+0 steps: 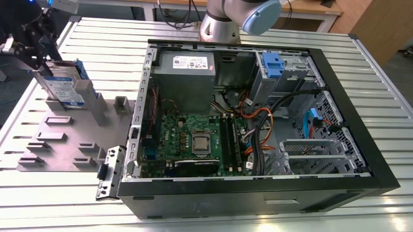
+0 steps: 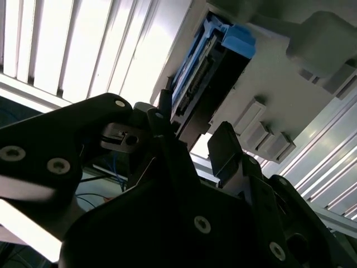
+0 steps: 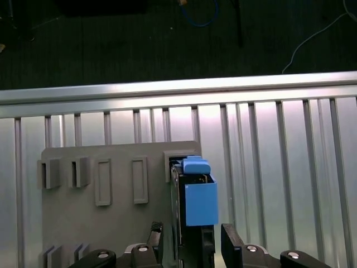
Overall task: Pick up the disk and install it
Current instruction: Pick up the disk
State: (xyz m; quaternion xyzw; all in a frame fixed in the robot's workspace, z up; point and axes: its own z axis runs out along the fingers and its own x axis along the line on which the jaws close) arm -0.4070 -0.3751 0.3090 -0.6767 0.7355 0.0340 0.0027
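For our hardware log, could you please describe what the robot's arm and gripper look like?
The arm is a silver-grey cylindrical tube with a rounded light blue cap on its joint. The gripper is matt black, built from angular plates with rounded corners and studded with small silver screw heads.

This is a robotics lab or test workshop. A slatted aluminium tabletop [image 1: 387, 72] carries an opened desktop computer case [image 1: 380, 179] with its motherboard [image 1: 193, 140] exposed, beside a grey fixture plate [image 1: 58, 145] with moulded slots and holders. The base of a robot arm [image 1: 232, 19] stands at the tabletop's far edge. Wooden furniture [image 1: 374, 19] stands behind, and in the first wrist view loose cables [image 3: 201, 17] lie on a dark floor [image 3: 111, 44].
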